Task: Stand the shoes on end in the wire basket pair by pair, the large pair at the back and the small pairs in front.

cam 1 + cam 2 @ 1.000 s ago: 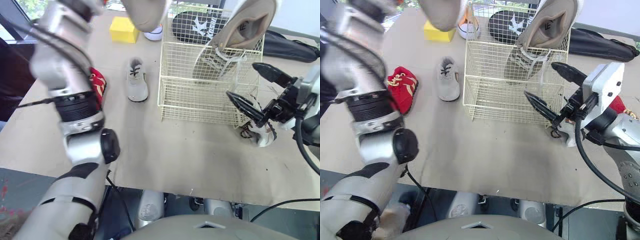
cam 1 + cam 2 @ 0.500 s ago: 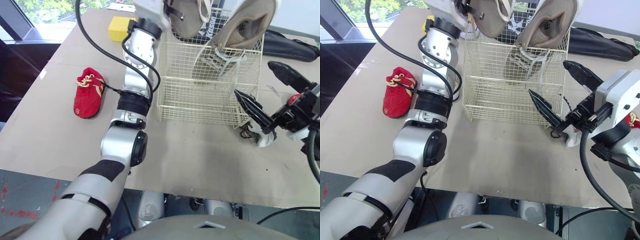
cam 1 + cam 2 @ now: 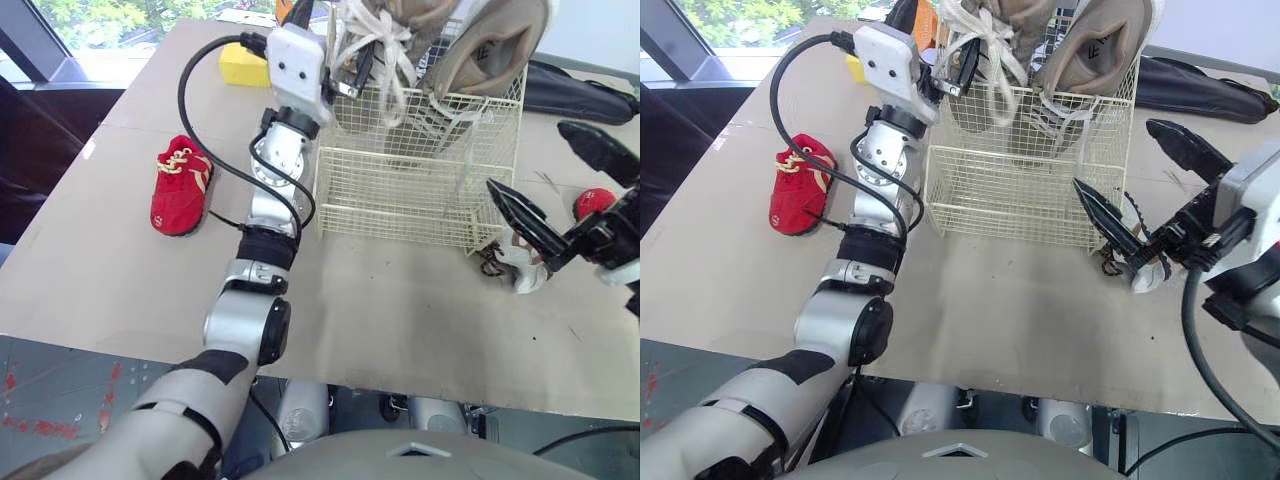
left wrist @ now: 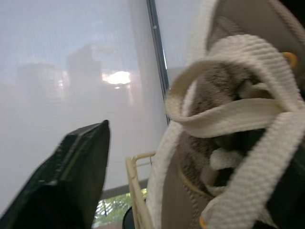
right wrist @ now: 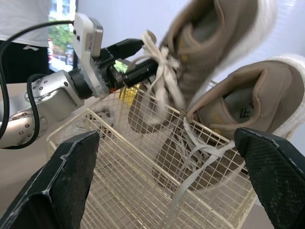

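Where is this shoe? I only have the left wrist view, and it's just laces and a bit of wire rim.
Observer: The left tool is open and has let go of the tan shoe, which stands tilted, toe down, in the back left of the wire basket. It is beside the other tan shoe, which stands on end at the back right.
Operator: And where's the right tool?
Observer: The right tool is open and hovers by the basket's front right corner, above a small white shoe lying on the table.
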You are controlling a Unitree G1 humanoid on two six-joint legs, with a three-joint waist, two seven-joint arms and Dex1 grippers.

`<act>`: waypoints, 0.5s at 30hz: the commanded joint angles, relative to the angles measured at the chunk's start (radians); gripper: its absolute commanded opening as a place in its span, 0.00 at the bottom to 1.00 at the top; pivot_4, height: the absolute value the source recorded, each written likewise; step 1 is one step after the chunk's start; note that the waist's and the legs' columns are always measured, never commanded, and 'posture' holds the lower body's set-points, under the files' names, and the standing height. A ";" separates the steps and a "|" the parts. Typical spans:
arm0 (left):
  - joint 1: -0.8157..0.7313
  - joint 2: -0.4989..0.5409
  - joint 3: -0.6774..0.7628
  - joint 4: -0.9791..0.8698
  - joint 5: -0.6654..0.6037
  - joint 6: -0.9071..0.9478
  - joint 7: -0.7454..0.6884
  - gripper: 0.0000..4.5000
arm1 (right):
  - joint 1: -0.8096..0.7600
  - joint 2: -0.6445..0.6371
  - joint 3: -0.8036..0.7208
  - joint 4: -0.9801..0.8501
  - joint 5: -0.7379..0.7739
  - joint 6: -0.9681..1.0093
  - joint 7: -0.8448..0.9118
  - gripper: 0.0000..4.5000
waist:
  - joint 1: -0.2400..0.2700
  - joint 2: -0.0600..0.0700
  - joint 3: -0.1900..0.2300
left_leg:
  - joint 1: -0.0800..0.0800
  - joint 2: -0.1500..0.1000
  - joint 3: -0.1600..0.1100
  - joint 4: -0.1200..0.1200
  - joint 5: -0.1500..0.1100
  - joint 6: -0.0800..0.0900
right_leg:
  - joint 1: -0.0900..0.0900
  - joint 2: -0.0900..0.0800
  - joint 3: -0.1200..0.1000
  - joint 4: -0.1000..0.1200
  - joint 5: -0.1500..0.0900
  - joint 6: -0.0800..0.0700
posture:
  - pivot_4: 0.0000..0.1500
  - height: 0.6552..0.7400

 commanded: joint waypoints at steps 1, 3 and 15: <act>0.067 0.024 0.004 -0.161 -0.057 0.102 -0.044 0.98 | 0.012 -0.052 -0.086 0.060 0.033 -0.022 0.120 1.00 | -0.001 0.000 0.000 | 0.000 0.001 0.000 0.000 0.000 0.000 | 0.000 0.000 0.000 0.000 0.000 0.000 | 1.00 1.00; 0.128 0.044 0.000 -0.276 -0.110 0.185 -0.096 0.98 | -0.001 -0.094 -0.109 0.124 0.051 -0.020 0.211 1.00 | -0.007 0.003 -0.001 | 0.000 0.001 0.000 0.000 0.000 0.000 | 0.000 0.001 0.000 0.000 0.000 0.000 | 1.00 1.00; 0.267 0.160 0.042 -0.604 -0.315 0.497 -0.231 0.98 | -0.195 -0.118 0.057 0.259 -0.082 -0.057 0.269 1.00 | -0.022 0.003 -0.002 | 0.002 0.001 0.000 0.000 0.000 0.000 | 0.000 0.001 0.002 0.001 0.000 0.000 | 1.00 1.00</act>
